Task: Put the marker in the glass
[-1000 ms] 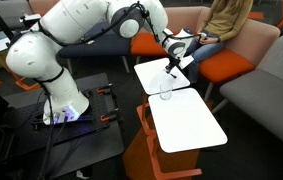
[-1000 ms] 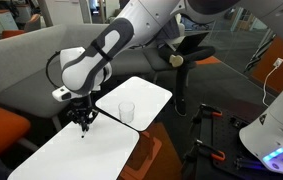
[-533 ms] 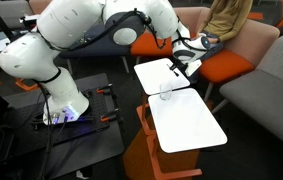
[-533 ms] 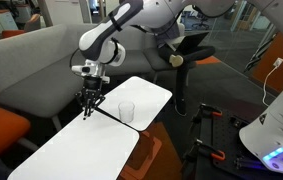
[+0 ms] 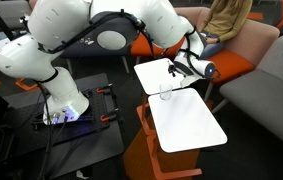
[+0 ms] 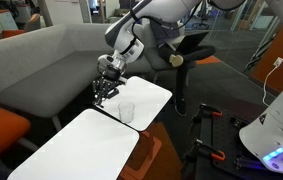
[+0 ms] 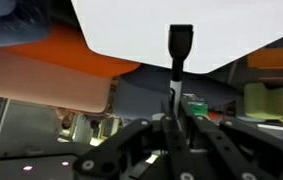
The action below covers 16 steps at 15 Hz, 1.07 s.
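The marker (image 7: pixel 180 55) is a thin dark stick with a black cap, held upright between the fingers of my gripper (image 7: pixel 178 105), which is shut on it. In both exterior views the gripper (image 5: pixel 181 68) (image 6: pixel 104 92) hangs above the white tabletop, with the marker too small to make out there. The glass (image 5: pixel 165 92) (image 6: pixel 127 111) is a small clear tumbler standing upright near the edge where the two white tabletops meet. The gripper is a short way above and beside the glass, apart from it.
Two white tabletops (image 5: pixel 191 125) (image 6: pixel 71 150) stand side by side. Orange and grey seats (image 5: pixel 231 65) surround them, and a seated person (image 5: pixel 221 25) is close behind. A grey sofa (image 6: pixel 41 60) lies behind the tabletops. The robot base (image 5: pixel 61 105) stands on a dark table.
The gripper has carried the marker up off the tabletop and sideways, towards the glass. The glass has not moved.
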Motion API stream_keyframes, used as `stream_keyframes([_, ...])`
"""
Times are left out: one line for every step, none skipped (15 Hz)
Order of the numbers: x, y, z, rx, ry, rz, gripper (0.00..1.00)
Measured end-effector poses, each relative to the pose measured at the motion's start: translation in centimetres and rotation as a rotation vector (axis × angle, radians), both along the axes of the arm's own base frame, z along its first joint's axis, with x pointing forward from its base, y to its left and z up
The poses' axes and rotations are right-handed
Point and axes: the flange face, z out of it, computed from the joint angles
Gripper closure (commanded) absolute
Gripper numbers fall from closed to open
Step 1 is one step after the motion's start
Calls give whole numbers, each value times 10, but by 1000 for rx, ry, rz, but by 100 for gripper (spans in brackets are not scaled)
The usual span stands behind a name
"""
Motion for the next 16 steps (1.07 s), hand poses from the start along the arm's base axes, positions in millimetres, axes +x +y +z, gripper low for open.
stream_keyframes([-8,-8,-2,19,8,-28,97])
stream_keyframes([-17,-15,-3,34,13,-51,97])
stream_keyframes([-26,-22,-6,45,21,-69,97])
stream_keyframes([-36,-29,-8,58,31,-82,97])
stream_keyframes([-44,-34,-8,60,43,-88,97])
stream_keyframes([-48,-37,-5,73,45,-90,97])
stream_keyframes([-52,-41,0,90,38,-93,97])
stream_keyframes([-56,-46,5,104,28,-98,97])
stream_keyframes([-60,-51,10,118,18,-103,97])
stream_keyframes([-67,-56,13,133,15,-111,97])
stream_keyframes([-76,-61,14,149,20,-120,97])
stream_keyframes([-87,-66,10,163,35,-132,97])
stream_keyframes([-101,-69,3,176,59,-144,97])
stream_keyframes([-114,-71,-5,189,85,-154,97])
stream_keyframes([-124,-71,-13,202,106,-160,97])
stream_keyframes([-132,-70,-19,211,117,-158,97])
